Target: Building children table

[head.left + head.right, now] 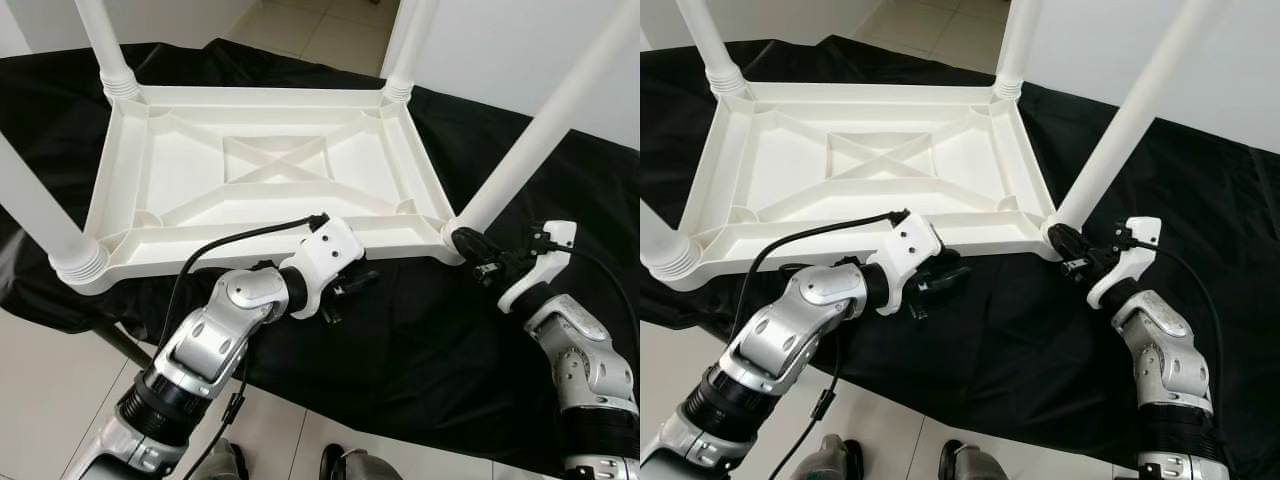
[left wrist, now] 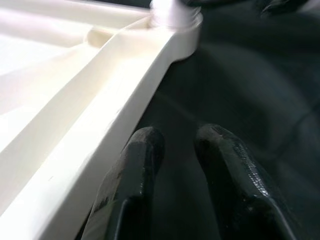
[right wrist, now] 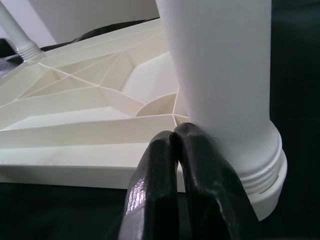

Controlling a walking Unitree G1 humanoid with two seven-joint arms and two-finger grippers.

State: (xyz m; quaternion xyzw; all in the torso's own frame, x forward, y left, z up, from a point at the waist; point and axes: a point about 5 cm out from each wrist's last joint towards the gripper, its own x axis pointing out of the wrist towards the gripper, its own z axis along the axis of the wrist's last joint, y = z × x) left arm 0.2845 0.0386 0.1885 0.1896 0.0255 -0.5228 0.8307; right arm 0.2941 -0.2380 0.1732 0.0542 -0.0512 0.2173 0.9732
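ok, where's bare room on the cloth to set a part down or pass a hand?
Free: black cloth between the left tool and right tool, bordered by the upturned white tabletop near rim. Also the strip right of the near-right leg. Crowded: that leg's corner socket, where the right tool sits, and the rim by the left tool.

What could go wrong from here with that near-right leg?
The right gripper presses shut fingers against the leg base; a sideways push could tilt it in its socket. The left gripper sits beside the tabletop edge without gripping, so the tabletop could slide on the black cloth.
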